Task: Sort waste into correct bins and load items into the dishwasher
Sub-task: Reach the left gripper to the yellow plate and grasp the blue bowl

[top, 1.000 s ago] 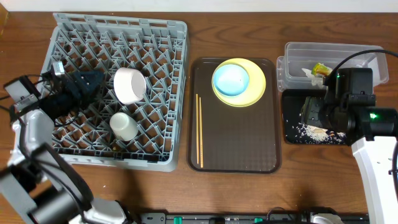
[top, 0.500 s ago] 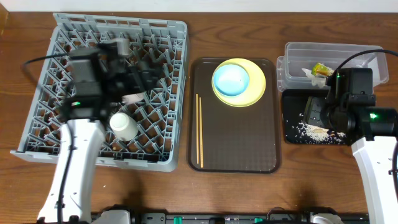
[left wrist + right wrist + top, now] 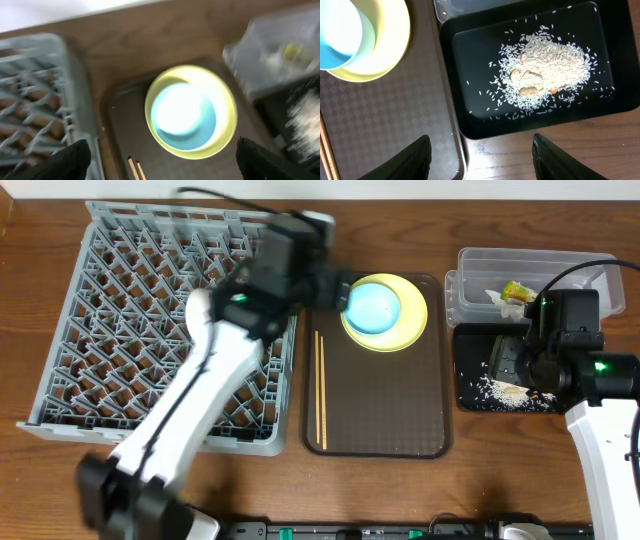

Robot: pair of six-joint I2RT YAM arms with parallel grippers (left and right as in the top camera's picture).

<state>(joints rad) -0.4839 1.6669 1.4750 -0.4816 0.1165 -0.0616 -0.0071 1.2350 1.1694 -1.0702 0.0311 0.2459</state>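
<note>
Overhead: left arm lies diagonally across the grey dish rack point(image 3: 110, 330), and its wrist reaches past the rack's right edge to the brown tray point(image 3: 380, 410). Left gripper point(image 3: 162, 146) is spread wide with nothing between the fingers. The two dark fingers point(image 3: 70, 160) sit at the lower corners of the wrist view, which is motion-blurred. It hangs to the left of the light blue bowl point(image 3: 370, 305), and no contact is visible. The bowl sits inside the yellow plate point(image 3: 415, 320), and the plate rests on the far end of the brown tray. Chopsticks point(image 3: 321, 390) lie lengthwise along the tray's left side, parallel and not quite touching each other, well apart from the plate. Right of the tray is the clear tub point(image 3: 570, 265), which holds the yellow-green snack wrapper point(image 3: 517, 290) with white paper beside it. The black tray point(image 3: 470, 100) sits just in front of the tub. It holds the white rice scraps point(image 3: 550, 60), heaped near its middle with loose grains scattered around (a few brownish bits are mixed in, kind not discernible). Right gripper point(image 3: 481, 137) is held over the black tray, fingers apart and nothing gripped. Everything stands on the wooden table point(image 3: 400, 490).
</note>
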